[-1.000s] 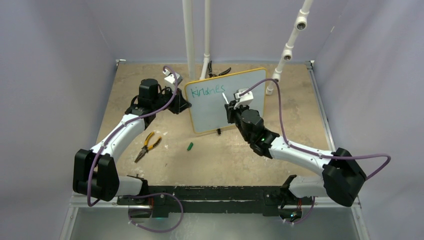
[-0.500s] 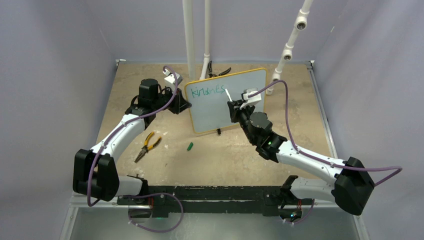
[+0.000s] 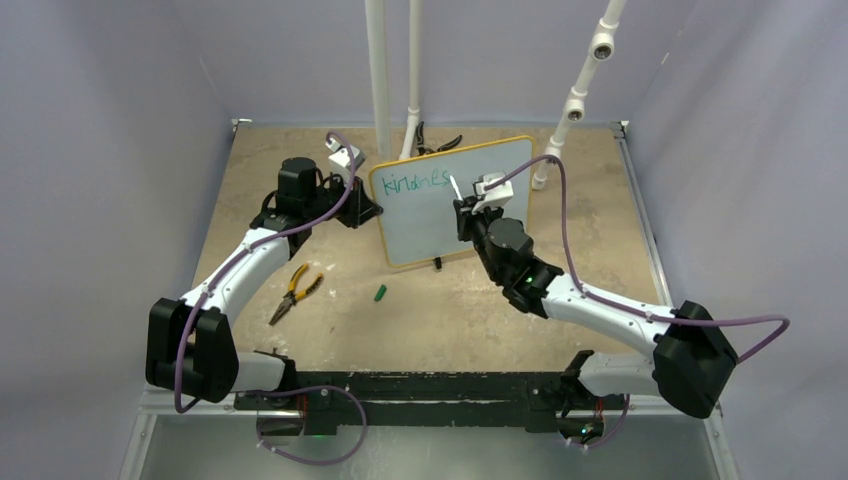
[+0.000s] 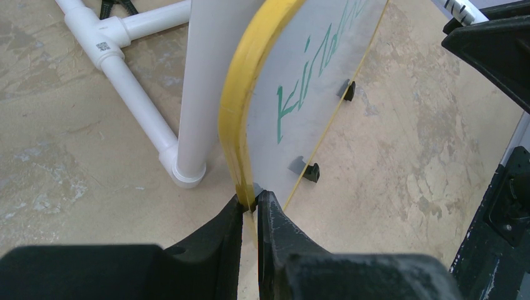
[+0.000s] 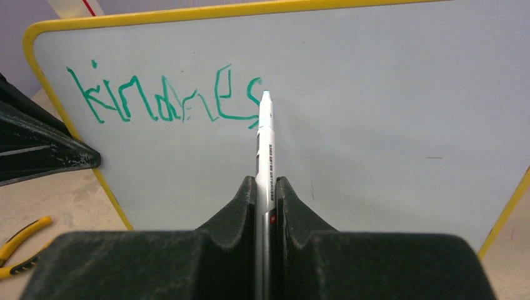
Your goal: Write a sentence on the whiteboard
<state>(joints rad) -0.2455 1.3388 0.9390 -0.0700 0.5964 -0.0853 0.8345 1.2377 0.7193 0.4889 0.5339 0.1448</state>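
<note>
whiteboard (image 3: 425,228) upright mid-table, left gripper (image 4: 251,203) clamped on its yellow frame's left edge, right gripper (image 5: 267,187) clenched around a white marker (image 5: 266,134), tip seemingly touching the board at the end of the teal sentence (image 5: 156,103)

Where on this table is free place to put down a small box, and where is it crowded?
Free: the near strip between the green cap and the right arm; the right side past the whiteboard. Crowded: behind the board, around the pipe feet and black pliers; left, by the yellow pliers.
</note>
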